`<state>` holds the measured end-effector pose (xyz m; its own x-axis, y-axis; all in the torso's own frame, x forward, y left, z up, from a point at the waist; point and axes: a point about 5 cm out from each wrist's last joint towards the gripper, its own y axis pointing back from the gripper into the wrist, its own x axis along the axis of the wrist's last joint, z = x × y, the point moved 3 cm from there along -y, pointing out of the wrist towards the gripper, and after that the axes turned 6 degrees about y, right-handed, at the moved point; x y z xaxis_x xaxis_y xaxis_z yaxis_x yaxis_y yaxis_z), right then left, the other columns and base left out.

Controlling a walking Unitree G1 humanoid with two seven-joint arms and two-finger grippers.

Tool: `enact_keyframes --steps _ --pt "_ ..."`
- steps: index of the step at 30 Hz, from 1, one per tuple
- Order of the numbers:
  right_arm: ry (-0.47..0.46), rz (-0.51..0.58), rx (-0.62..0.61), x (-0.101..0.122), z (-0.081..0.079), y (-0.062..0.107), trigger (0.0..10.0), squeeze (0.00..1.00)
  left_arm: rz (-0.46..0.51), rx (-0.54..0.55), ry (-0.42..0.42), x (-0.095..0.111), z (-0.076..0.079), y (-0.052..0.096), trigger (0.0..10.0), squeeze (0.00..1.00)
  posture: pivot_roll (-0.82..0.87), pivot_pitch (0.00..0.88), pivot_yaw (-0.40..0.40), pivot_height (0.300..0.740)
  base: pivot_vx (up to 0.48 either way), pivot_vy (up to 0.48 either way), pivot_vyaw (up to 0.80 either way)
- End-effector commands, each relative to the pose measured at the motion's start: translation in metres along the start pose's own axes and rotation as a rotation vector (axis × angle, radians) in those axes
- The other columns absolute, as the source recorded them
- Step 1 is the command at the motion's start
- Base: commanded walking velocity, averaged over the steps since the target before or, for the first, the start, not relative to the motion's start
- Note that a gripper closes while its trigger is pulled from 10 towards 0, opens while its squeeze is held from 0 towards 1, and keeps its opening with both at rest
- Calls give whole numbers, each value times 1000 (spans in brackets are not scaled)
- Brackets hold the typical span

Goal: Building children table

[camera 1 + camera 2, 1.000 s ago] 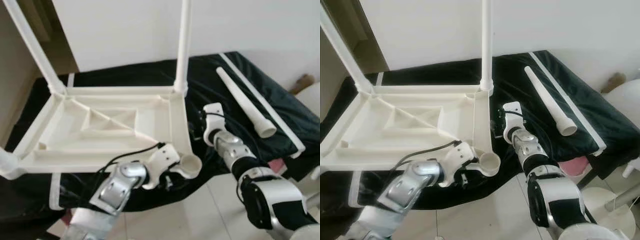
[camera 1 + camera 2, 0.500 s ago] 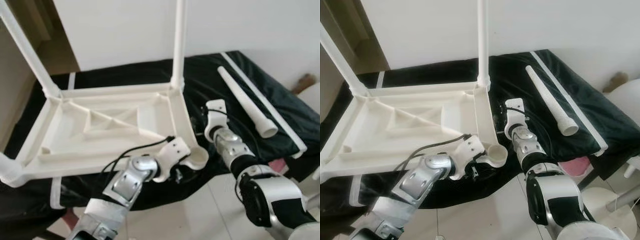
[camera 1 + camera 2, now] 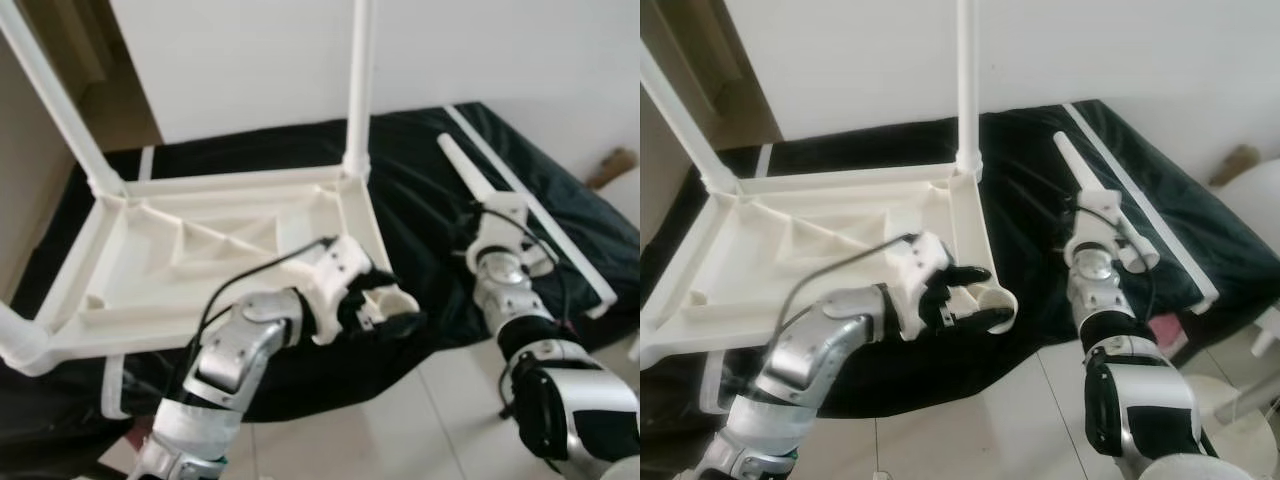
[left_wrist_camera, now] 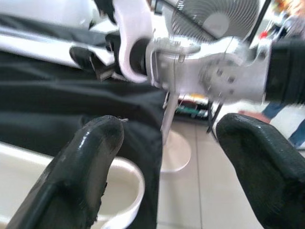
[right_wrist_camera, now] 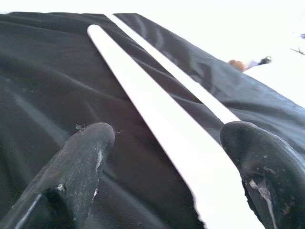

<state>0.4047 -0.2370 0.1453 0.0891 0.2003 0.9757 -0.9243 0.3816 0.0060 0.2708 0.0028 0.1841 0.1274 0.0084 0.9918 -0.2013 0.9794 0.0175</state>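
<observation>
- Left eye view: the white children's table (image 3: 200, 260) lies upside down on a black cloth (image 3: 430, 190), its underside ribs facing up and its fitted legs (image 3: 358, 90) rising at the 2 o'clock and 10 o'clock corners.
- The empty round leg socket (image 3: 992, 300) sits at the table's near corner, at about 5 o'clock from the tabletop centre.
- The left tool (image 3: 965, 296) is released, its two black fingers spread to either side of that socket, one above the rim and one below; contact with the rim cannot be told.
- The left arm (image 3: 235, 350) reaches up from 7 o'clock, bent at the elbow, with the wrist turned toward 3 o'clock.
- The loose white table leg (image 3: 463, 170) lies on the cloth at 2 o'clock from the socket, tapering toward 11 o'clock, beside a white stripe (image 5: 157, 57) on the cloth.
- Right wrist view: the right tool (image 5: 164, 157) is released, its fingers (image 5: 81, 157) straddling the loose leg without visibly touching it.
- The right arm (image 3: 1110, 330) extends from 5 o'clock toward 12 o'clock, with its wrist over the leg's wide end.
</observation>
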Motion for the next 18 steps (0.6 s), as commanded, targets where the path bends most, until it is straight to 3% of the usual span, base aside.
enact_keyframes --steps 1,6,10,12,14,16,18 --pt "0 -2 -37 -2 4 2 10000 0 24 -53 17 3 6 4 10000 0 59 0 43 740 0 0 0" --pt "12 0 -136 -2 22 3 10000 0 31 -37 35 3 4 7 10000 0 52 0 44 740 0 0 0" --pt "19 -15 -290 -7 56 10 10000 0 31 -4 56 0 1 10 10000 0 38 0 39 740 0 0 0" --pt "19 -15 -290 -7 56 10 10000 0 31 -4 56 0 1 10 10000 0 38 0 39 740 0 0 0" --pt "9 -35 -351 -11 69 14 10000 0 31 4 72 0 2 11 10000 0 34 0 39 740 0 0 0" --pt "9 -35 -351 -11 69 14 10000 0 31 4 72 0 2 11 10000 0 34 0 39 740 0 0 0" --pt "19 -52 -376 -15 79 18 10000 0 32 7 90 -1 3 12 10000 0 24 0 41 740 0 0 0"
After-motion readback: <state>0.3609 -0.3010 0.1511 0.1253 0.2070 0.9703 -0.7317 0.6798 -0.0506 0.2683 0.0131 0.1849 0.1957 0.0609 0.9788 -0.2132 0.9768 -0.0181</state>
